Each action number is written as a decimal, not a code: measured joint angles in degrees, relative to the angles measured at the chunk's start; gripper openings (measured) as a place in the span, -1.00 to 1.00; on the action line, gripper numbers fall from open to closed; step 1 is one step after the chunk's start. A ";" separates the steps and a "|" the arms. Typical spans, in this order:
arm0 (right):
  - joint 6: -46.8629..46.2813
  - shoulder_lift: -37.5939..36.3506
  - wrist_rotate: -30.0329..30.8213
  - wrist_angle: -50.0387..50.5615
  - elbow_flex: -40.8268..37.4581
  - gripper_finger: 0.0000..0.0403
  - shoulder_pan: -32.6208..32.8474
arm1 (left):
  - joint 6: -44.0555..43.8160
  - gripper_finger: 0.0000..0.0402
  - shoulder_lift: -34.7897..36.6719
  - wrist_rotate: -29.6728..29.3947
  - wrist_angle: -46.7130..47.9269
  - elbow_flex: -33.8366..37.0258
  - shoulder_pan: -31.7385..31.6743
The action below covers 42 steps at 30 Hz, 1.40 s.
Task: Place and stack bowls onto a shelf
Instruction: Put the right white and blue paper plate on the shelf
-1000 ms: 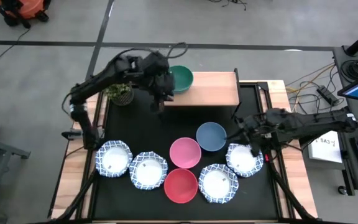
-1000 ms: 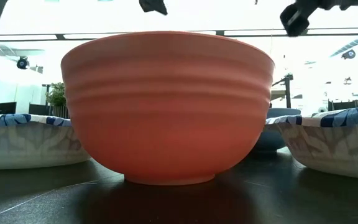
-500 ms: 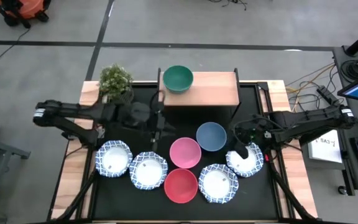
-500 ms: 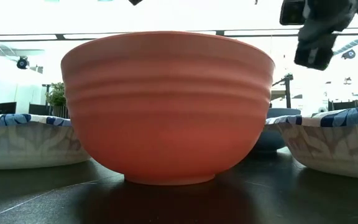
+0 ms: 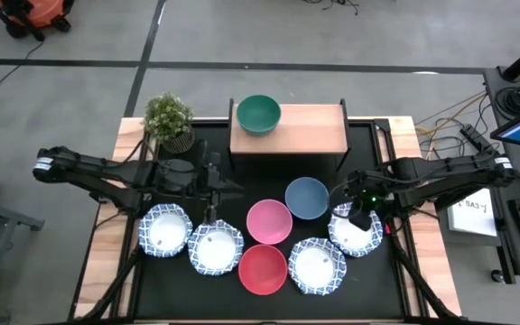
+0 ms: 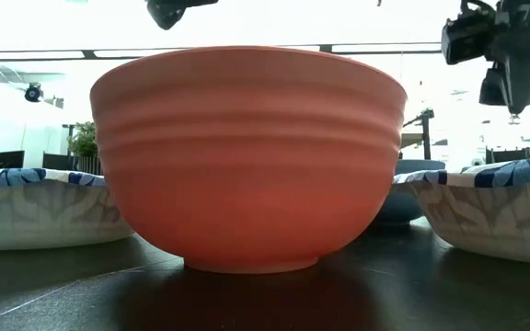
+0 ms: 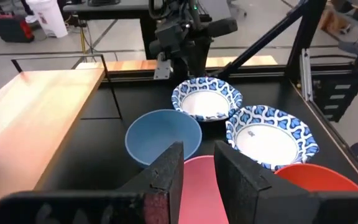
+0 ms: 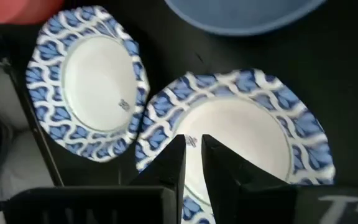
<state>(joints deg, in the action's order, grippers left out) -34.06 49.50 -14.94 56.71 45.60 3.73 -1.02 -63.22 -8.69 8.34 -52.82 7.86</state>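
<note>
Both arms are reaching low over the tabletop (image 5: 269,185).
Left hand (image 5: 213,185) and right hand (image 5: 357,211) are showing narrow gaps, empty; green bowl (image 5: 258,114) is sitting on the shelf (image 5: 310,128); red bowl (image 6: 248,156) is blocking the low view.

Left claw (image 5: 213,200) drawn back from beside the green bowl (image 5: 258,114) on the shelf (image 5: 301,128), arm swung low across the bench (image 5: 260,185), now empty behind the two patterned bowls on that side, fingers a little narrower than a second ago. Potted plant (image 5: 169,118) uncovered again. Right claw (image 5: 355,218) lowered and edged outward over the patterned bowl (image 5: 357,231) nearest it, fingers (image 8: 174,163) just above its rim.
</note>
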 joint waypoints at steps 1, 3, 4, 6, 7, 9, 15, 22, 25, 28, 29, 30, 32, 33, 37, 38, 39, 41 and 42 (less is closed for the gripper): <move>0.10 0.18 -0.02 -0.98 0.00 -0.79 0.02 | 0.04 -0.64 0.02 0.00 0.02 0.02 0.00; 1.02 0.34 0.40 -2.23 0.00 -0.79 0.00 | 0.29 -0.64 -0.02 0.00 -0.18 0.02 0.00; 1.13 0.52 0.48 -2.38 0.00 -0.79 0.00 | 0.48 -0.64 -0.10 0.00 -0.35 0.02 0.00; 2.36 0.70 2.49 -2.67 0.00 -0.79 0.00 | 0.96 -0.64 -0.27 0.00 -0.36 0.02 0.00; 3.49 1.05 3.32 -2.53 0.00 -0.79 0.00 | 1.24 -0.64 -0.40 0.00 -0.36 0.02 0.00; 6.97 1.83 2.97 -1.24 0.00 -0.78 0.09 | 1.53 -0.64 -0.50 0.00 -0.28 0.02 0.00; 13.38 6.72 0.26 2.41 0.00 -0.52 0.13 | 1.90 -0.64 -0.50 0.00 -0.28 0.02 0.00; 23.58 15.53 10.49 4.15 -0.02 -0.02 0.09 | 3.19 -0.64 -0.50 0.00 -0.29 0.02 -0.02; 26.14 18.19 14.62 4.85 -0.02 0.05 0.04 | 3.45 -0.64 -0.50 0.00 -0.21 0.02 -0.02; 27.32 20.22 17.44 4.72 -0.02 0.06 -0.01 | 3.48 -0.64 -0.50 0.00 -0.19 0.02 -0.02; 27.33 20.83 18.10 4.72 -0.02 0.05 0.00 | 3.48 -0.64 -0.50 0.00 -0.17 0.02 -0.02; 27.38 21.40 18.42 4.71 -0.03 0.05 0.00 | 3.53 -0.64 -0.50 0.00 -0.17 0.02 -0.02; 27.38 22.47 19.02 4.45 -0.20 0.01 0.00 | 4.03 -0.64 -0.50 0.00 -0.18 0.02 -0.02; 27.38 22.94 19.04 4.23 -0.31 -0.01 0.00 | 4.37 -0.64 -0.50 0.00 -0.18 0.02 -0.02; 27.36 24.64 19.04 3.85 -0.85 -0.13 0.00 | 4.81 -0.64 -0.50 0.00 -0.19 0.02 -0.02; 27.31 24.98 19.04 3.75 -0.85 -0.17 0.00 | 4.81 -0.64 -0.50 0.00 -0.17 0.02 -0.02; 27.18 25.31 19.04 3.50 -0.85 -0.21 0.00 | 4.81 -0.64 -0.52 0.00 -0.17 0.02 -0.02; 26.86 25.69 19.04 3.03 -0.85 -0.32 0.00 | 4.81 -0.64 -0.52 0.00 -0.19 0.02 -0.02; 26.59 25.74 19.04 2.95 -0.85 -0.39 0.00 | 4.81 -0.64 -0.52 0.00 -0.17 0.02 -0.02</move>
<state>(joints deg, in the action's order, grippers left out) -7.47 75.24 4.10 59.66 44.75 3.73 3.79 -63.75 -8.69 8.16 -52.80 7.84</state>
